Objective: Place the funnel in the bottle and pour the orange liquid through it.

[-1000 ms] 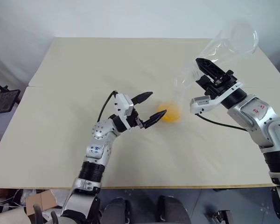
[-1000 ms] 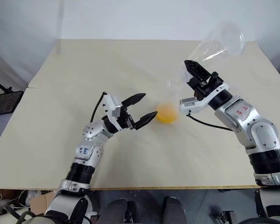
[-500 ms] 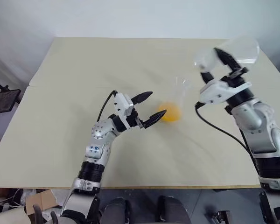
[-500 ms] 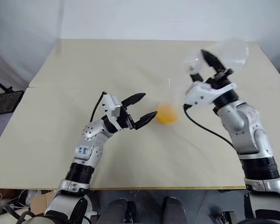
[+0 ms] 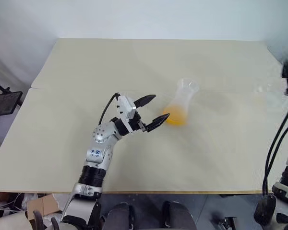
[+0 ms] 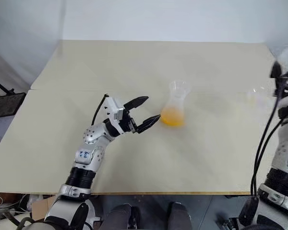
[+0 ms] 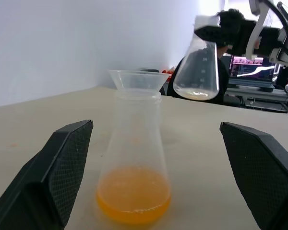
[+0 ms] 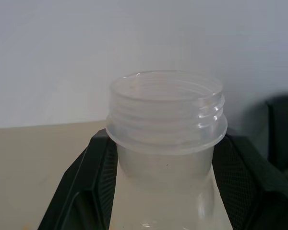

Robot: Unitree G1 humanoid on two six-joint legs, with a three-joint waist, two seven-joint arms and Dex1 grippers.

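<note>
The clear bottle (image 5: 183, 100) stands upright mid-table, with the funnel (image 7: 137, 79) seated in its neck. Orange liquid (image 7: 133, 194) fills its broad base. My left gripper (image 5: 160, 107) is open just left of the bottle, one finger (image 7: 62, 158) on each side of it, neither touching. Far out at the table's right edge, my right gripper (image 8: 167, 143) is shut on the neck of a clear vessel with a threaded mouth (image 8: 166, 103). That vessel (image 7: 197, 72) hangs upright, with only a thin residue at its bottom.
The tan table (image 5: 110, 62) has a seam along its left part. A black stand (image 5: 2, 103) sits off the left edge. Black cables (image 5: 273, 153) hang from the right arm. A lit monitor (image 7: 253, 67) stands beyond the table.
The right arm swung far to the right, away from the bottle, and rolled the clear vessel from tipped over the funnel to upright. The left gripper stayed put.
</note>
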